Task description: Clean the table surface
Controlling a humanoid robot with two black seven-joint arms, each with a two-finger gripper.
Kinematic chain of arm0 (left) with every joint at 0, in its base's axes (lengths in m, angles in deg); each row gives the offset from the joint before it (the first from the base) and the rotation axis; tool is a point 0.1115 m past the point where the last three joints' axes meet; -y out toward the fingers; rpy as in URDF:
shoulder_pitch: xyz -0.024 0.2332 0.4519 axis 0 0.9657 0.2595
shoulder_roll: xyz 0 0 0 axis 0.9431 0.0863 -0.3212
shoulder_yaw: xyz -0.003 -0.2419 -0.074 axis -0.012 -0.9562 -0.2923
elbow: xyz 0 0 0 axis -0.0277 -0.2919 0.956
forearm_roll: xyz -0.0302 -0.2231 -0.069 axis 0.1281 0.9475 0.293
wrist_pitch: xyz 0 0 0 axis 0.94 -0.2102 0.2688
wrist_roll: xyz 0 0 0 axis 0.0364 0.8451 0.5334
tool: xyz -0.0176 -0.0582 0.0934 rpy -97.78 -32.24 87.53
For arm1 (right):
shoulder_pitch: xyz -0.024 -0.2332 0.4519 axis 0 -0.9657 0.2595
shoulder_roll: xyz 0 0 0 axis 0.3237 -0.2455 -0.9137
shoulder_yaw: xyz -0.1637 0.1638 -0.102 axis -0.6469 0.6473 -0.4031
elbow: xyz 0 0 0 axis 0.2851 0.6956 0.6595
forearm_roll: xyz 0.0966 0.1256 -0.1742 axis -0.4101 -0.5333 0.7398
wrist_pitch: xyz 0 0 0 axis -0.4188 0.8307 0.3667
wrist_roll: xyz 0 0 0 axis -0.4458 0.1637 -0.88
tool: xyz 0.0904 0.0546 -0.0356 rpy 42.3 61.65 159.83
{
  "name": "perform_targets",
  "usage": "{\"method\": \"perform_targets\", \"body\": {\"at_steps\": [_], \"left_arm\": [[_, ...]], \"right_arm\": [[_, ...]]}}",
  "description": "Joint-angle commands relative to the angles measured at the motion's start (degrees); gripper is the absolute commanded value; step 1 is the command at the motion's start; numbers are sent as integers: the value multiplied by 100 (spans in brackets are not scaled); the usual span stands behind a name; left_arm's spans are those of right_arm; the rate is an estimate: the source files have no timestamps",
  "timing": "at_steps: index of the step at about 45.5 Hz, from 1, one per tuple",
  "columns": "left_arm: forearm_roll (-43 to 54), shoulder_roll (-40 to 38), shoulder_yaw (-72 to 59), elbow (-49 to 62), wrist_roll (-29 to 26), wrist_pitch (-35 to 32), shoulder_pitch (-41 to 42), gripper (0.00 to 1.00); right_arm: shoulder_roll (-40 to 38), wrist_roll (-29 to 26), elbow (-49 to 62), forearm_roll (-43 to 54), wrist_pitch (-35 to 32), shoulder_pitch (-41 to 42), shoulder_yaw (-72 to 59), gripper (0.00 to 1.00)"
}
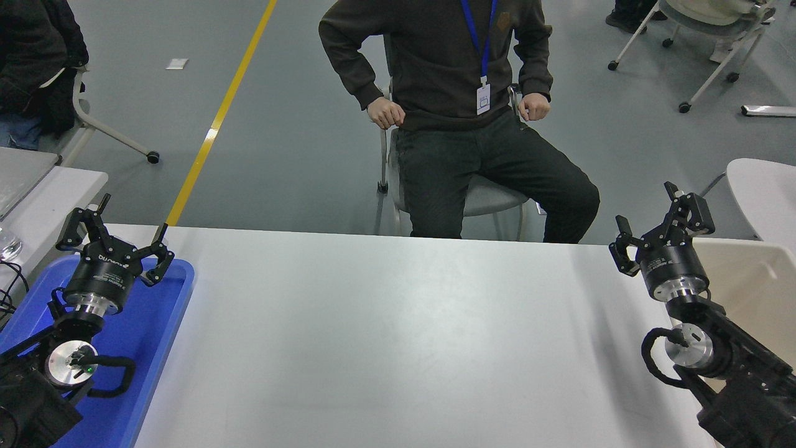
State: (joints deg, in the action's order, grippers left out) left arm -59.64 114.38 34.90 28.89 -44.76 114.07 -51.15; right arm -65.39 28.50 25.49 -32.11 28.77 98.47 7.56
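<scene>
A person (463,99) in dark clothes sits on a chair (491,196). Left of the chair runs a yellow floor line (217,118); nearer and further left lies a blue tray (149,323).

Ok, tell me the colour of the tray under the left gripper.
Blue: the plastic tray is plain bright blue, seen best in the head view.

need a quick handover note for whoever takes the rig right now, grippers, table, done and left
Left gripper: open, holding nothing, parked over the blue tray at the lower left.
Right gripper: open, holding nothing, above the table's far right corner, by the beige bin.
Table surface: nothing lies on it; no cloth or wiping tool in view.
Done: no loose items left on the table.
Left: nothing visible to remove; check for smudges up close.
A person sits at the far side.
</scene>
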Motion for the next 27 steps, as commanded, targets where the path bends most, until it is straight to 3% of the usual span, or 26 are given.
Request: {"method": "perform_targets", "body": {"at_steps": [1, 27], "left_arm": [[0, 0, 0, -7, 0, 0, -1, 100], [0, 0, 0, -7, 0, 0, -1, 100]], "right_arm": [[-2, 55, -8, 1, -3, -20, 4, 99], [-2, 55, -61, -8, -3, -12, -198, 99]]}}
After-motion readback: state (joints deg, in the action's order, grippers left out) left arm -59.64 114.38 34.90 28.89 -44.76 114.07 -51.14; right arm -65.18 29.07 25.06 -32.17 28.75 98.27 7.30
